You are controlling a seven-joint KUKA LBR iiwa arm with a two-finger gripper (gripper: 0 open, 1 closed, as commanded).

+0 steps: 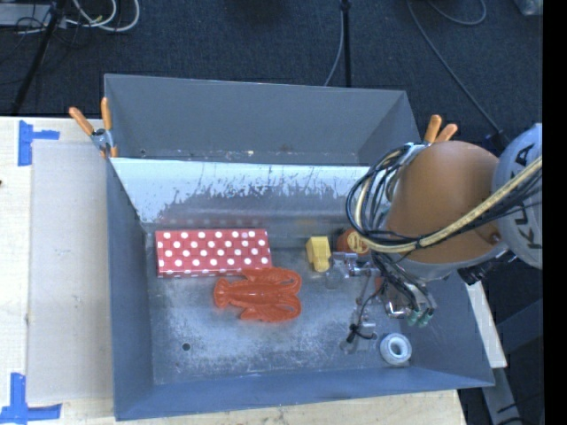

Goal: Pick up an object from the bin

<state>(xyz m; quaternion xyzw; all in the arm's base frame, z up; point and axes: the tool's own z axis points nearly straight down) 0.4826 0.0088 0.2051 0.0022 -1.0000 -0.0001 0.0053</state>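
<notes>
My gripper (pixel 358 334) hangs low over the bin floor in the front right part of the bin. A small silver-white tape roll (pixel 396 350) lies just to its right, close to the front wall, apart from the gripper. A small yellow block (pixel 319 253) rests behind and left of the gripper, near the middle of the bin. A small orange and yellow piece (pixel 345 239) lies next to the block and is partly hidden under the arm's cover. Nothing shows held in the gripper.
An orange rubbery animal-shaped toy (pixel 259 294) lies flat left of the gripper. Behind the toy sits a red box with white dots (pixel 213 251), near the back slope. The arm's orange cover and cables hide the bin's right side.
</notes>
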